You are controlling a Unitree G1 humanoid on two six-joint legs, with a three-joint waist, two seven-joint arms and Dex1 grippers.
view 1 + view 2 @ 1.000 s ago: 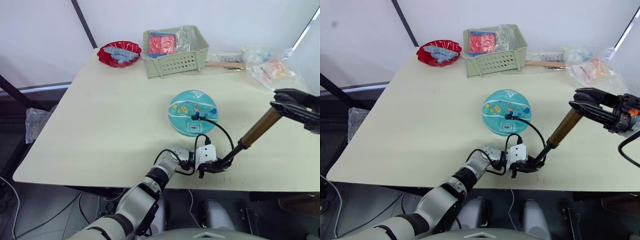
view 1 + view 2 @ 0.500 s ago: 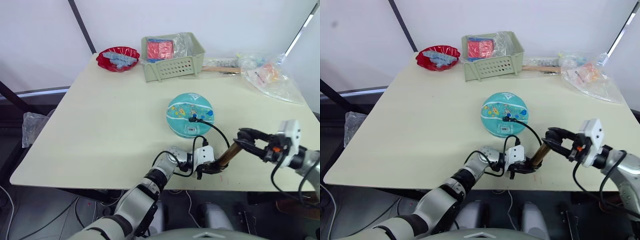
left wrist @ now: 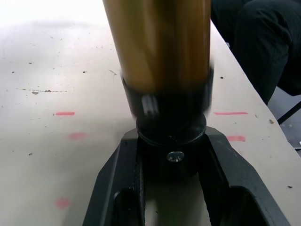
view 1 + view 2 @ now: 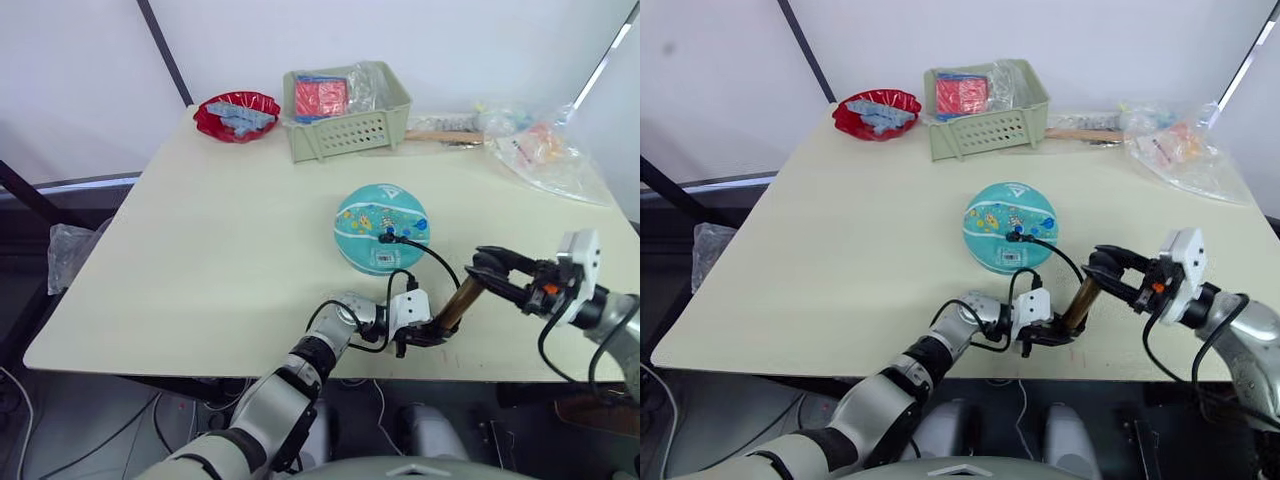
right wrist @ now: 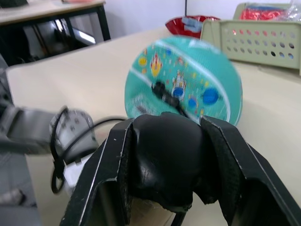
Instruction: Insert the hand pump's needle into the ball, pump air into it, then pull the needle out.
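Note:
The teal ball [image 4: 382,226] rests near the middle of the table [image 4: 220,250]. The needle's black fitting [image 4: 388,237] sits against the ball's near side, and the pin itself is hidden. A thin black hose [image 4: 440,262] loops from it down to the hand pump [image 4: 463,300], which tilts up to the right near the table's front edge. My left gripper [image 4: 425,335] is shut on the pump's black lower end [image 3: 171,120]. My right gripper [image 4: 490,268] is shut on the black handle [image 5: 164,155] at the top of the gold barrel [image 3: 157,42].
A green basket [image 4: 345,125] with red packets stands at the back, with a red bowl [image 4: 237,112] to its left. Crinkled plastic bags [image 4: 545,150] lie at the back right. The pump sits close to the table's front edge [image 4: 500,365].
My right gripper has pushed the handle down and left toward the left gripper, so the pump is much shorter than a second ago. The ball and left gripper stayed put; the camera shifted slightly.

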